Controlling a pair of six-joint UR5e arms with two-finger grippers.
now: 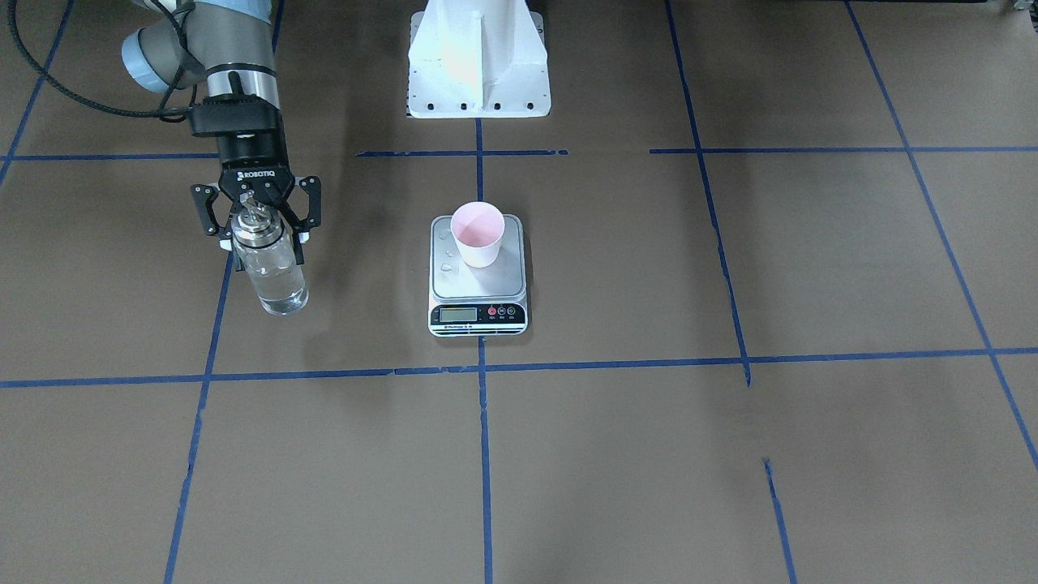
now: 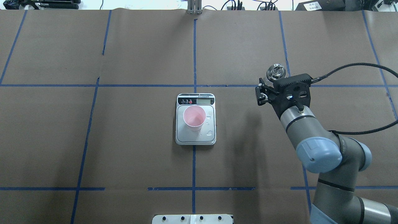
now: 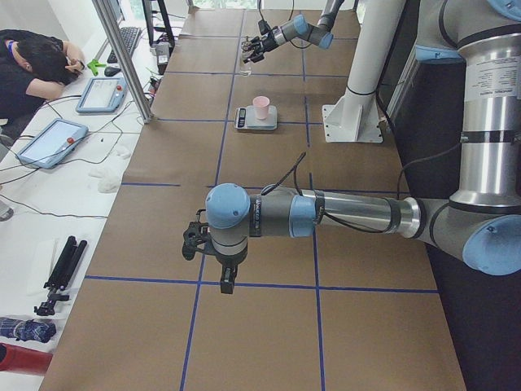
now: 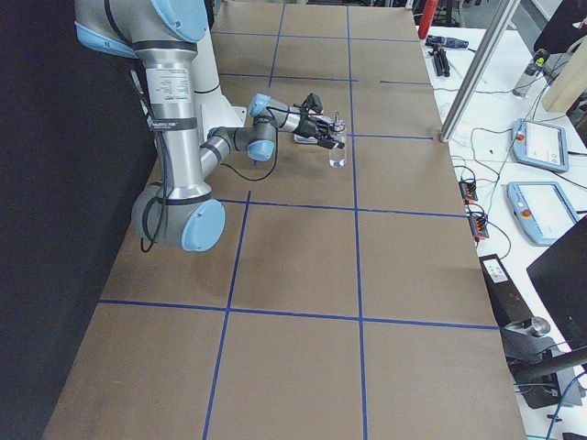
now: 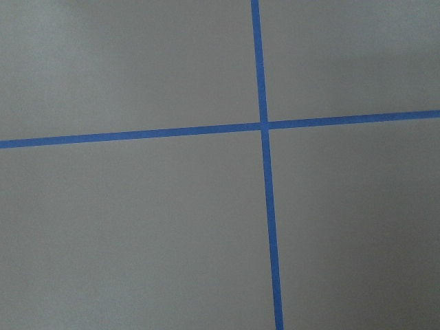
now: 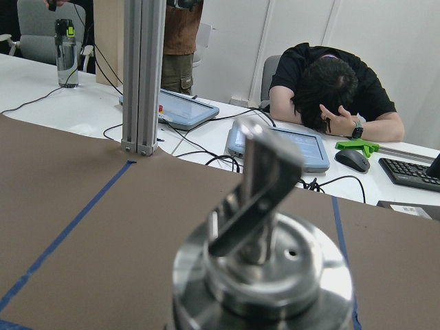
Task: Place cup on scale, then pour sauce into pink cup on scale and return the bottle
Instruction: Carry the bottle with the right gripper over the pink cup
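Your right gripper (image 1: pixel 265 242) is clamping its fingers on the bottle (image 1: pixel 277 280) just below its metal collar, holding it upright beside a blue tape line (image 1: pixel 212 341), well apart from the cup (image 1: pixel 478 235) sitting on the scale (image 1: pixel 480 284); your left gripper (image 3: pixel 227 285) is hovering elsewhere, and I cannot tell its finger state

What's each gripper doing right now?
Left gripper: cannot be told, seen only from the side view.
Right gripper: closed on the glass bottle at its neck.
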